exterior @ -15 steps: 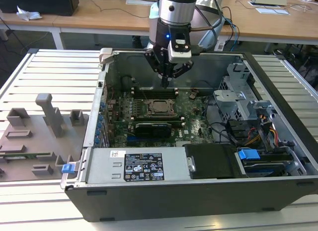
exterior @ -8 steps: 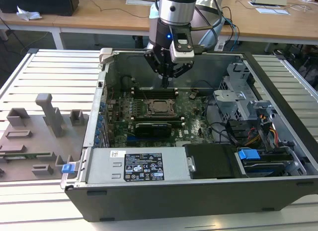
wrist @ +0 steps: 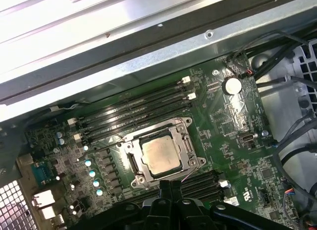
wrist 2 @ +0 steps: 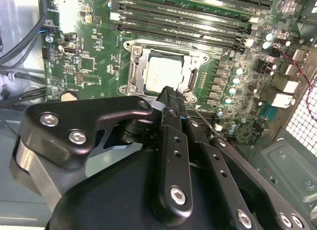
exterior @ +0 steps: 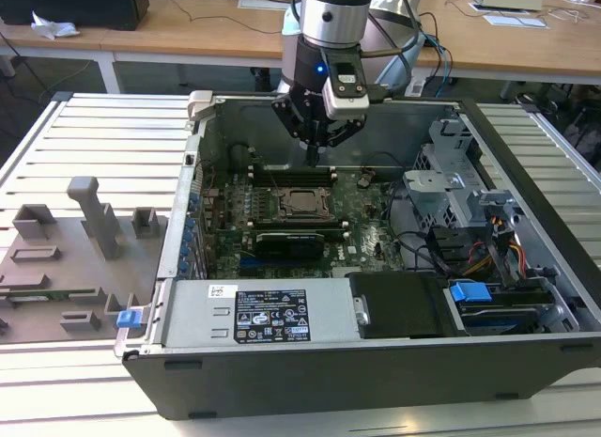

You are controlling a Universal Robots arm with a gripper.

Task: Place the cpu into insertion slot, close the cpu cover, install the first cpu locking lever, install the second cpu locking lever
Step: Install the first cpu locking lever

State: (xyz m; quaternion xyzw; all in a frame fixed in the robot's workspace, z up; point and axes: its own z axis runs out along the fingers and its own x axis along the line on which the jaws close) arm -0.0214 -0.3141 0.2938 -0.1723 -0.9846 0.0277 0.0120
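The cpu (wrist: 159,157), a pale silver square chip, sits in the insertion slot (wrist: 132,163) on the green motherboard in both wrist views (wrist 2: 163,74). The cpu cover (wrist: 186,141), a silvery frame, lies flat around the chip. In the exterior view the socket (exterior: 302,200) is at the board's middle. My gripper (exterior: 314,155) hangs just above it, toward the case's back wall, shut with nothing between its fingers. In both wrist views the gripper (wrist 2: 169,91) (wrist: 168,183) tapers to a point at the socket's edge. A thin lever rod (wrist 2: 199,114) runs beside the tips.
Memory slots (exterior: 300,174) lie behind the socket and a long black card (exterior: 291,241) in front. A power supply (exterior: 254,315) fills the case front, with a drive cage (exterior: 451,174) and cables at the exterior view's right. A grey fixture plate (exterior: 66,258) lies outside.
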